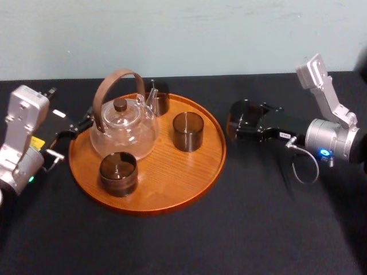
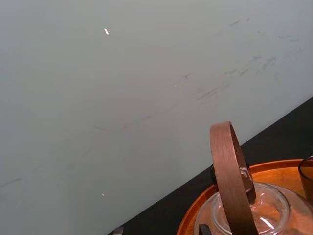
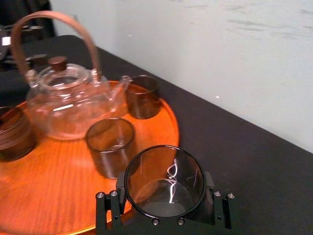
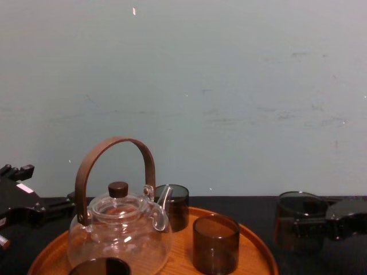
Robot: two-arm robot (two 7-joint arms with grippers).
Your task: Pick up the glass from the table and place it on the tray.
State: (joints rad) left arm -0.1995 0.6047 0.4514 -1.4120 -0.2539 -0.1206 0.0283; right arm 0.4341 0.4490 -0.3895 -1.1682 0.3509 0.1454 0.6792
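A dark smoky glass (image 1: 239, 121) sits between the fingers of my right gripper (image 1: 248, 122), just right of the round wooden tray (image 1: 172, 189), over the black table (image 1: 258, 217). In the right wrist view the glass (image 3: 164, 178) is clamped in the gripper (image 3: 164, 201), its open mouth facing the camera and close to the tray's rim (image 3: 73, 230). From the chest the glass (image 4: 293, 220) stands upright beside the tray (image 4: 258, 252); I cannot tell whether it touches the cloth. My left gripper (image 1: 73, 127) hovers at the tray's left edge.
On the tray stand a clear glass teapot (image 1: 123, 129) with a brown hoop handle and three dark glasses: one at the front left (image 1: 118, 173), one in the middle right (image 1: 188, 131), one behind the teapot (image 1: 158, 101). A pale wall backs the table.
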